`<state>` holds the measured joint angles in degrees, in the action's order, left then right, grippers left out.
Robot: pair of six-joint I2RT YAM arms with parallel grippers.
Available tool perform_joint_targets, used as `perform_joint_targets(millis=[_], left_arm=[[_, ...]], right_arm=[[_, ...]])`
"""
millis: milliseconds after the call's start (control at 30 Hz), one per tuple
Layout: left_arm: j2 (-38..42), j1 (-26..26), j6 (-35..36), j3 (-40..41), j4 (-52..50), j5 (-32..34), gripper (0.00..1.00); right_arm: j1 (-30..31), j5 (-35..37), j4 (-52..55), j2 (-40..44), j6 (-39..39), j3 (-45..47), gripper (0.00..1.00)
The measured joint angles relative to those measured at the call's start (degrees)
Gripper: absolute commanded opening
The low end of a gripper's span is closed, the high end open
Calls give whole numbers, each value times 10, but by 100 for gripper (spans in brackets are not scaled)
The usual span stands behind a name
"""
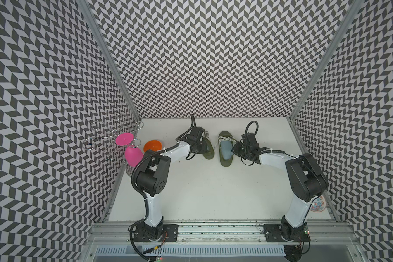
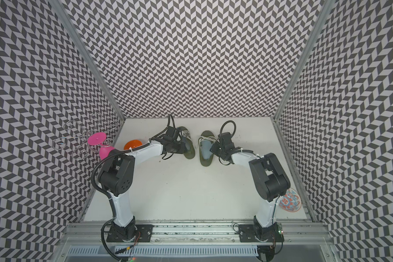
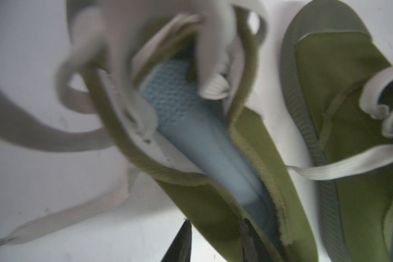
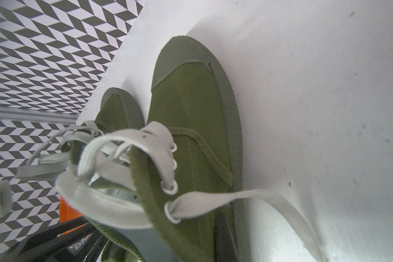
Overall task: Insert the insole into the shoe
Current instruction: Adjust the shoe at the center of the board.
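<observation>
Two olive green shoes with loose white laces lie side by side at the back of the table. My left gripper (image 1: 200, 148) (image 3: 216, 223) is over the left shoe (image 1: 209, 152) (image 3: 247, 140). It is open, one finger outside the side wall and one inside. A blue insole (image 3: 191, 127) lies inside this shoe, running toward the toe. The right shoe (image 1: 226, 161) (image 4: 191, 108) also shows a blue insole (image 1: 226, 147). My right gripper (image 1: 234, 148) is shut on the right shoe's side wall, with one dark finger (image 4: 222, 238) pressed against the outside.
At the left wall a pink goblet (image 1: 132, 155) hangs on a wire rack (image 1: 100, 138). An orange bowl (image 1: 152, 146) sits just left of my left wrist. A patterned plate (image 2: 289, 200) lies at the front right behind the right arm. Laces trail on the table around both shoes.
</observation>
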<state>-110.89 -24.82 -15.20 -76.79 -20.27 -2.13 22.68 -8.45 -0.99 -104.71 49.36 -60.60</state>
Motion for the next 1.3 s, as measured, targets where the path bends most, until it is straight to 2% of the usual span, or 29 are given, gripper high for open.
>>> perform_joint_targets(millis=[167, 400, 833, 1033, 1167, 1300], left_arm=[[-2, 13, -19, -12, -17, 18, 58], [-4, 13, -59, -49, -14, 10, 62], [-62, 4, -99, -114, -47, 39, 61], [-73, 1, -107, -110, -55, 61, 61], [-76, 1, -116, -110, -55, 64, 46], [-76, 1, -114, -110, -55, 69, 24]], right_arm=[[0, -5, -7, 0, -3, 0, 0], [0, -6, -8, 0, -16, 0, 0], [0, -11, -9, 0, -24, 0, 0], [0, -15, -13, 0, -24, 0, 0], [1, -17, -17, 0, -24, 0, 0], [1, -18, -18, 0, -28, 0, 0]])
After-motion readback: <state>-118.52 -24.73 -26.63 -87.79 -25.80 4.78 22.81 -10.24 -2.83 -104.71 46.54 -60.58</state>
